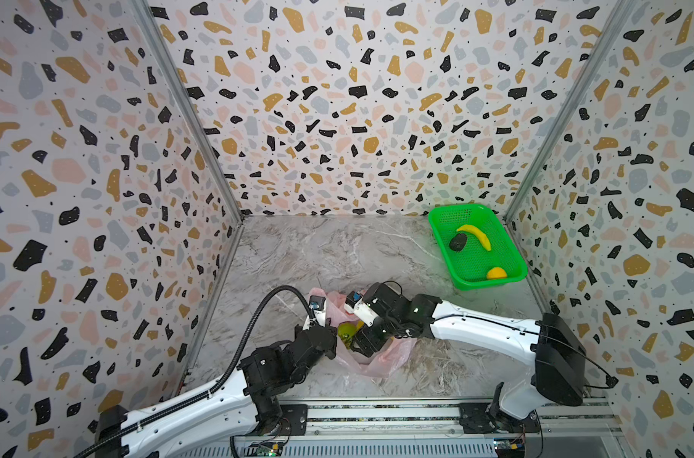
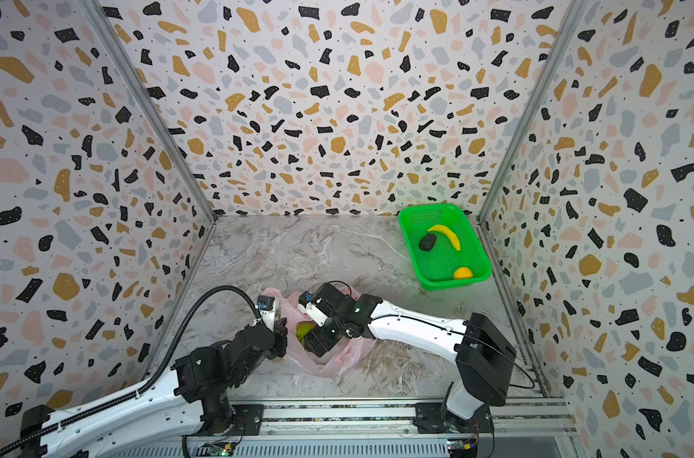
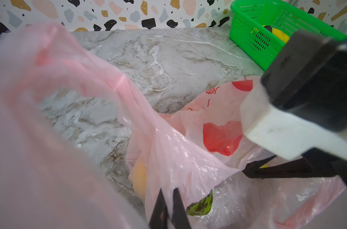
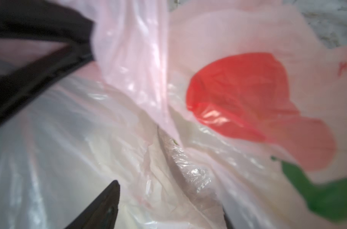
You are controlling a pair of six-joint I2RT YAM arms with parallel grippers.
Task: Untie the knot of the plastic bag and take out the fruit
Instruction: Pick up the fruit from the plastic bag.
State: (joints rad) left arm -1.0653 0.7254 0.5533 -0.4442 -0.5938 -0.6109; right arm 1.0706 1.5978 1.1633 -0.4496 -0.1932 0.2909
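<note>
The plastic bag (image 1: 377,357) lies at 6 o'clock on the table (image 1: 337,253), with a green-yellow fruit (image 1: 346,331) inside. The left gripper (image 3: 168,206) pinches its film with the fingers closed. The right gripper (image 4: 168,198) is spread wide in the bag's mouth, holding nothing, with film draped over it. A green basket (image 1: 442,222) stands at 2 o'clock.

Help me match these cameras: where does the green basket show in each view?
In both top views: the green basket sits at the far right corner of the table, near the walls.
Left wrist: the basket is at the picture's upper right, beyond the bag.
Right wrist: not in it; plastic fills the frame.
Shared landmark: the pink plastic bag, seen in all four.
</note>
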